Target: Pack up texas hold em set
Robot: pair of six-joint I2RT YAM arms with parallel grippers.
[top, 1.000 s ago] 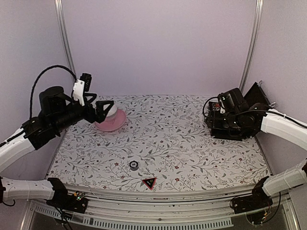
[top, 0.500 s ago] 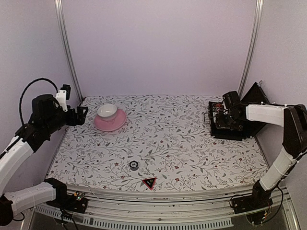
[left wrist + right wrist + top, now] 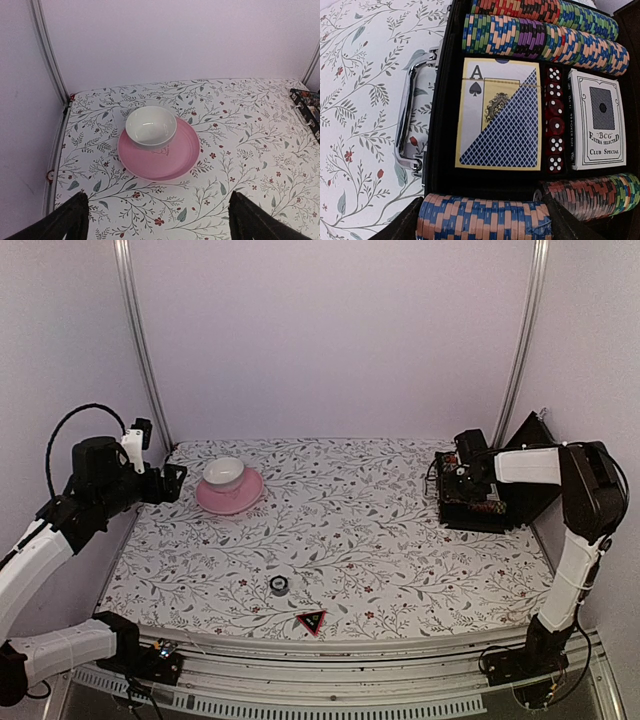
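The black case (image 3: 492, 512) lies open at the table's right edge, its lid (image 3: 532, 452) raised. In the right wrist view it holds striped chip rolls (image 3: 540, 40), two boxed card decks (image 3: 500, 115), (image 3: 597, 120) and red dice (image 3: 555, 120), with the metal handle (image 3: 412, 120) at the left. My right gripper (image 3: 457, 472) is over the case and shut on the ends of a blue-and-orange chip roll (image 3: 485, 222) at the case's near row. The red-black triangle marker (image 3: 311, 621) lies near the front edge. My left gripper (image 3: 168, 483) is open and empty, left of the saucer.
A pink saucer (image 3: 243, 497) with a white cup (image 3: 224, 472) stands at the back left, also in the left wrist view (image 3: 172, 160). A small black ring-shaped piece (image 3: 279, 585) lies just behind the triangle marker.
My left gripper has pulled back leftward off the saucer and cup. My right arm has swung round and brought its gripper over the open case.
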